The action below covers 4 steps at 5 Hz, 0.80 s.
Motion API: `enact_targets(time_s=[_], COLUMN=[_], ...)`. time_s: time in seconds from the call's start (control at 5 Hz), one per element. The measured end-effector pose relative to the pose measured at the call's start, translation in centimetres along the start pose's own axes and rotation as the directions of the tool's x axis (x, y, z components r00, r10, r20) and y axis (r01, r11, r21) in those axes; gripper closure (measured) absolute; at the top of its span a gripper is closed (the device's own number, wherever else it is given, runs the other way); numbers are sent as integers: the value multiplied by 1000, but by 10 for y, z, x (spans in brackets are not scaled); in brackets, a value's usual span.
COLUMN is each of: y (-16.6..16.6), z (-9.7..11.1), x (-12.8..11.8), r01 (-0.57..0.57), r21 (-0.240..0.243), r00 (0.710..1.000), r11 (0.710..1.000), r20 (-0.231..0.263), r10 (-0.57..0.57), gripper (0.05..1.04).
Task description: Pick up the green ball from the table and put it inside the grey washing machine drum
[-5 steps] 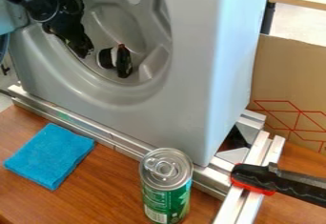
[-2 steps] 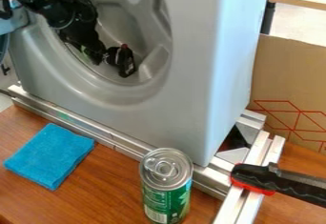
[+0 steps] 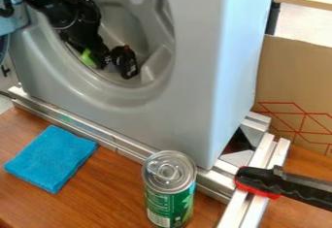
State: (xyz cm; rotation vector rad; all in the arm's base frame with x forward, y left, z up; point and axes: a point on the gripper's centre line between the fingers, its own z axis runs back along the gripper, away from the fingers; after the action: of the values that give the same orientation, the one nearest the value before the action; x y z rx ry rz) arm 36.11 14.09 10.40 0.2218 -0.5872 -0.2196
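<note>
my black tool (image 3: 104, 62): lower in the gray, rounded recess (image 3: 133, 18) than before, beside a small black object (image 3: 127, 63) | open or closed: i can't tell

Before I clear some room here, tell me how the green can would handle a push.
The can stands upright and is taller than wide, so a push near the top could tip it. Its round side would probably let it roll once down. The lid looks unopened, so it may be full and fairly heavy.
</note>
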Motion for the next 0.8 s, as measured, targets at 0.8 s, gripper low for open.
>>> enact_targets(time_s=[0.8], y=[-1], z=[57], x=[-23], r01=[-39], r21=[47], r00=[999], r11=[998], r20=[32], r10=[37], gripper=[94])
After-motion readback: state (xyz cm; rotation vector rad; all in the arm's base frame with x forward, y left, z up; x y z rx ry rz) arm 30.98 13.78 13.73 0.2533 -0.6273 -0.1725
